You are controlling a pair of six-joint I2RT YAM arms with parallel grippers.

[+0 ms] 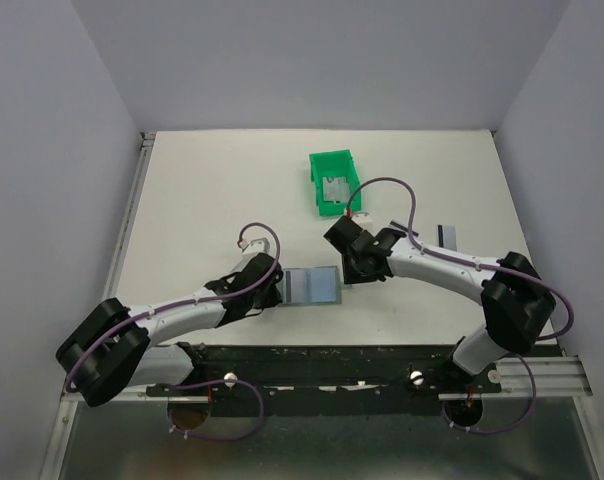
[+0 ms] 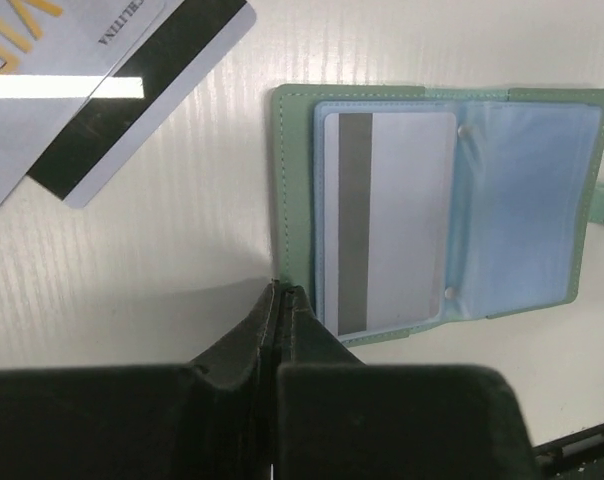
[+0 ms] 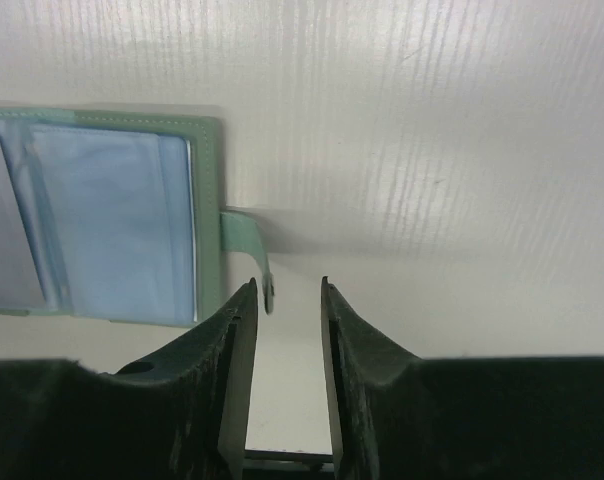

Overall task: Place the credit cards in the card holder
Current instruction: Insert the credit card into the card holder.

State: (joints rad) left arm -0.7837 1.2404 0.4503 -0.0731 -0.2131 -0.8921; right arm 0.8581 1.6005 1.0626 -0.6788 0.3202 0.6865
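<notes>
The top camera looks down from above and behind the arm bases (image 1: 227, 380), far enough to take in the whole white table (image 1: 212, 200). The left wrist camera looks along the left black pincer (image 2: 280, 295) and the right wrist camera along the right black pincer (image 3: 287, 290), both close over the tabletop. All three views share the open grey-green folding card holder (image 2: 522, 200), which lies just ahead of the left tips and ahead-left of the right tips.

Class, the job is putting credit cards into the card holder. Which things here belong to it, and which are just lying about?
Belonging: card holder, card in its pocket, two loose cards nearby, another card farther right, left claw, right claw.
Lying about: green bin, something silvery inside, perhaps a card.
</notes>
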